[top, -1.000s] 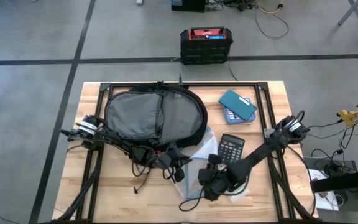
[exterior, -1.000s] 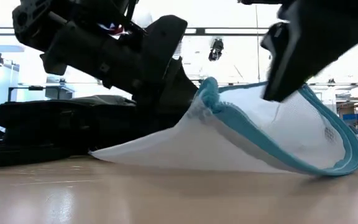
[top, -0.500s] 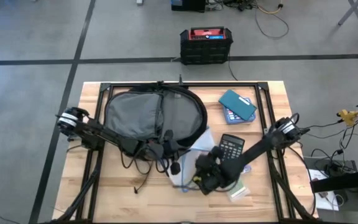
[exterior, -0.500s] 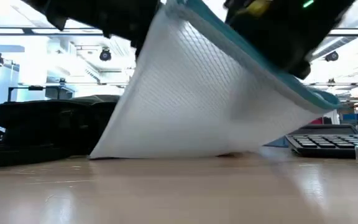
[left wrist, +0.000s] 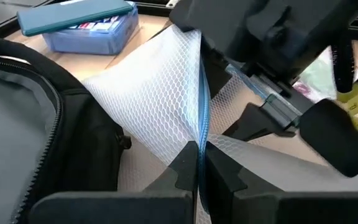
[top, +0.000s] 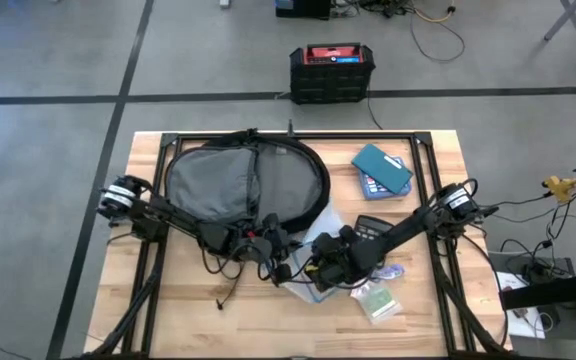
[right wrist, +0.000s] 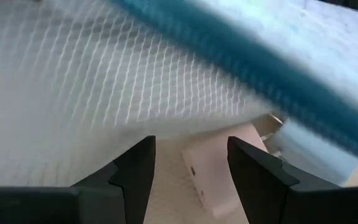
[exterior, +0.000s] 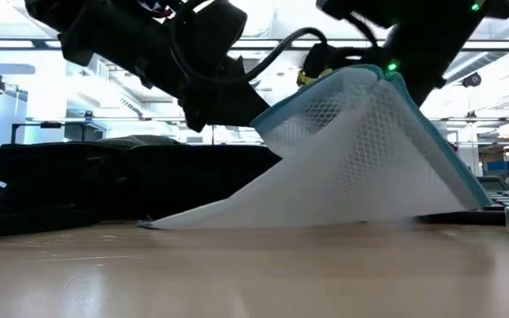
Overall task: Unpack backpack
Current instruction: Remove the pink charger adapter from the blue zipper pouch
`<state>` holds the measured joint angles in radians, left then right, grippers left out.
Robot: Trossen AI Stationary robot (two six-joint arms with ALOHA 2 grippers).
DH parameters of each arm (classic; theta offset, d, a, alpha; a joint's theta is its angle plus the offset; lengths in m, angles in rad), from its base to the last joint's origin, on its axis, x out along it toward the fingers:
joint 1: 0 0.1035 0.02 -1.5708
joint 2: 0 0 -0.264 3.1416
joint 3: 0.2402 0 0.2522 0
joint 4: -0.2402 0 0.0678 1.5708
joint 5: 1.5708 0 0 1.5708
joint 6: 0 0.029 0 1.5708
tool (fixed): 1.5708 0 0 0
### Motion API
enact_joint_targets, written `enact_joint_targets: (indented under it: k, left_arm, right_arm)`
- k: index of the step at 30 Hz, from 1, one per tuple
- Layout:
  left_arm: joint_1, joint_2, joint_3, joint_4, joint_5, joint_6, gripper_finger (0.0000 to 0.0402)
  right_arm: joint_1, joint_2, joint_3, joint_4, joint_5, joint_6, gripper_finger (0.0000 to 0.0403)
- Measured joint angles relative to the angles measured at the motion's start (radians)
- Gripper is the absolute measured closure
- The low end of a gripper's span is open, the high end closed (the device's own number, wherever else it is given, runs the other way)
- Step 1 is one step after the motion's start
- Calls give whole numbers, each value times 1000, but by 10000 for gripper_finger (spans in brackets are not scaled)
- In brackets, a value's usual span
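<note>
The left gripper [left wrist: 199,163] is clamped on the teal zipper edge of the white mesh pouch [exterior: 343,168] – probably steadying it – while the right gripper [right wrist: 188,163] hangs half-open just past it, with the big grey and black fabric backpack [top: 243,180] lying unzipped behind them.

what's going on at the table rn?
Backpack unpacking, midway. The left gripper is shut on the teal edge of a white mesh pouch, holding it tented up off the table beside the open backpack. The right gripper is at the pouch too, fingers apart; no clear grip visible. A blue case, a calculator and a small packet lie out on the table.
</note>
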<state>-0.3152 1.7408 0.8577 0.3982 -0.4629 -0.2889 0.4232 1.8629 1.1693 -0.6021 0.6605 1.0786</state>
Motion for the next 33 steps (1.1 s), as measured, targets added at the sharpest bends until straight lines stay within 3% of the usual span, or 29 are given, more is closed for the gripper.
enact_joint_targets:
  k: [5, 11, 18, 25, 30, 33]
  left_arm:
    - [2, -4, 1, -8, -1, 19, 401]
    - [6, -6, 1, -29, -1, 18, 401]
    - [1, -7, -4, -218, 35, 58, 401]
    - [-6, -6, -3, -211, 35, 62, 401]
    - [-9, -6, -3, -175, 35, 64, 402]
    - [-11, -6, -3, -167, 35, 67, 402]
  right_arm:
    - [-14, 1, -12, -86, 17, 89, 220]
    - [-14, -4, -33, -59, -73, 95, 222]
    - [100, -42, 45, -83, -208, 0, 254]
    - [168, -63, 82, -101, -86, -65, 274]
    - [120, -37, 66, -104, 22, -7, 267]
    - [63, -13, 63, -99, 31, 29, 266]
